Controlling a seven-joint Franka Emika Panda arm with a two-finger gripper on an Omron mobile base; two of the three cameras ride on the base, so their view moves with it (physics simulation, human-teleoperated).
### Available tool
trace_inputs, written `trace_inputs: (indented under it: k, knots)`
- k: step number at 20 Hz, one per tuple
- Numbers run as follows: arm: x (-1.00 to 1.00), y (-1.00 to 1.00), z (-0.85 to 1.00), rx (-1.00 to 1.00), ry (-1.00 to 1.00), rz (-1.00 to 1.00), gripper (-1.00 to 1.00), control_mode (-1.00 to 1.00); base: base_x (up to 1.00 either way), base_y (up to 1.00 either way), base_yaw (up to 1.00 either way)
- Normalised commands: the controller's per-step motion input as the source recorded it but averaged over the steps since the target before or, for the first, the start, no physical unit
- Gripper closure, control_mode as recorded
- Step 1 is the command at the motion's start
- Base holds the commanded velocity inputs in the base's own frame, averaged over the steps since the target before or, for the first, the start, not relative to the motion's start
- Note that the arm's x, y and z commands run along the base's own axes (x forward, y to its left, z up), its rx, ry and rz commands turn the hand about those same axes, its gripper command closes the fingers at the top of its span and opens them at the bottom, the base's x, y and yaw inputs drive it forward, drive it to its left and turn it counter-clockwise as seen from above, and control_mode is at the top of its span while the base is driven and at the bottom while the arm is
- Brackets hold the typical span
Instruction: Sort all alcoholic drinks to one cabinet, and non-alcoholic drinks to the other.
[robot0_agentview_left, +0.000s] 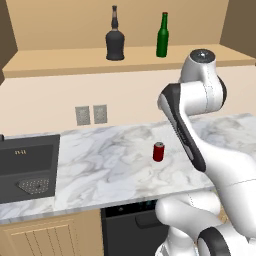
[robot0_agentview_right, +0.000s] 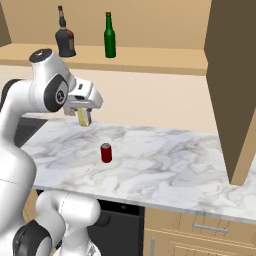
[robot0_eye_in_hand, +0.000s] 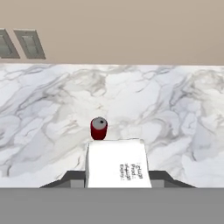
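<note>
Both alcoholic drinks are up on the tan shelf of the open light-wood wall cabinet (robot0_agentview_left: 60, 62): the squat black round-bellied bottle (robot0_agentview_left: 115, 41) and, a little to its right, the slim green glass bottle with the red cap (robot0_agentview_left: 162, 37), upright and apart from each other. That half of the sort looks done. Down on the white marble counter (robot0_agentview_left: 110, 165) the short red can with the silver top (robot0_agentview_left: 158, 151) stands alone, out in the open, not yet moved. And the hand (robot0_agentview_right: 84, 117) hangs above the counter with its fingers closed in on a small white carton (robot0_eye_in_hand: 117, 162), printed text on its face, held between the two tips; in the hand view the carton sits right in front of the camera with the red can just beyond it on the marble. So one soft drink is in the grip and well short of any cabinet. The open door of another wall cabinet (robot0_agentview_right: 232, 85) hangs at the right of the right base view; I'd judge that is where the carton and the can belong. Two items left.
</note>
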Motion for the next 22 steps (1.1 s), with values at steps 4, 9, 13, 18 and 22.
trace_inputs:
  k: [4,9,13,18,22]
  knots:
    - [-0.15,-0.15,0.25,0.0,-0.03,0.0,1.0,-1.0,0.0,0.0,0.0]
    - [-0.13,-0.11,0.24,0.0,-0.02,0.0,1.0,-1.0,0.0,0.0,0.0]
    - [-0.1,-0.04,0.17,0.0,-0.03,0.0,1.0,-1.0,0.0,0.0,0.0]
    - [-0.07,0.0,0.11,0.0,-0.13,0.0,1.0,-1.0,0.0,0.0,0.0]
    - [-0.04,0.0,0.08,0.0,-0.13,0.0,1.0,-1.0,0.0,0.0,0.0]
